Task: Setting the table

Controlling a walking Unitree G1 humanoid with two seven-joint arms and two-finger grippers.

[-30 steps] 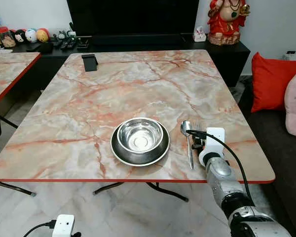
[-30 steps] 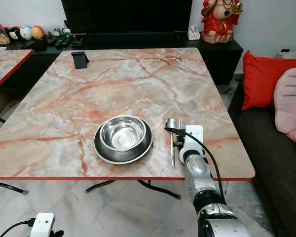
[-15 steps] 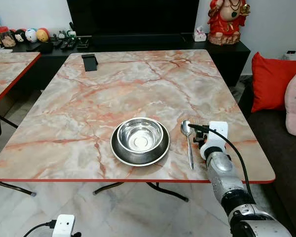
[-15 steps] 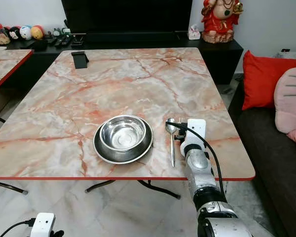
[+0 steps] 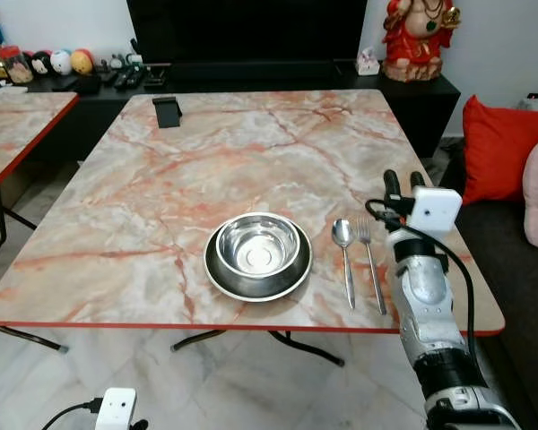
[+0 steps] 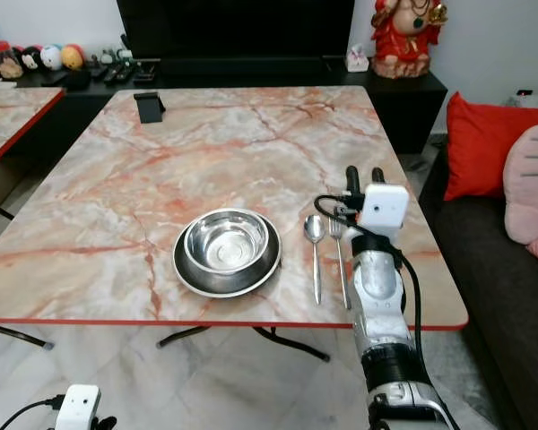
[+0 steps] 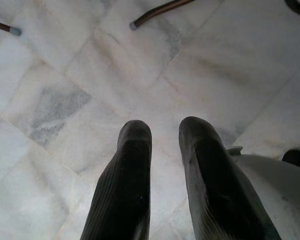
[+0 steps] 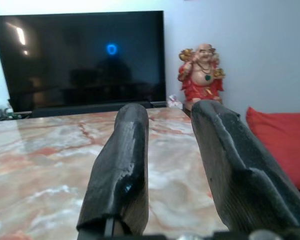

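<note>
Bowl [image 5: 257,250] on plate [image 5: 251,283]; spoon [image 5: 344,253] and fork [image 5: 370,261] side by side just right. Right gripper [image 5: 402,181] raised beside fork, fingers parted, empty. Left gripper [image 7: 162,135] idle above floor, slightly parted, empty.

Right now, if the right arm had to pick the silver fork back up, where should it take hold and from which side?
Probably mid-handle on the silver metal fork, coming straight down from above. It lies flat on the marble-patterned table with its slim handle toward the near edge; the silver spoon lies close alongside, so the right gripper has little spare room there.

head stereo above table [image 5: 161,179], wrists along fingers
</note>
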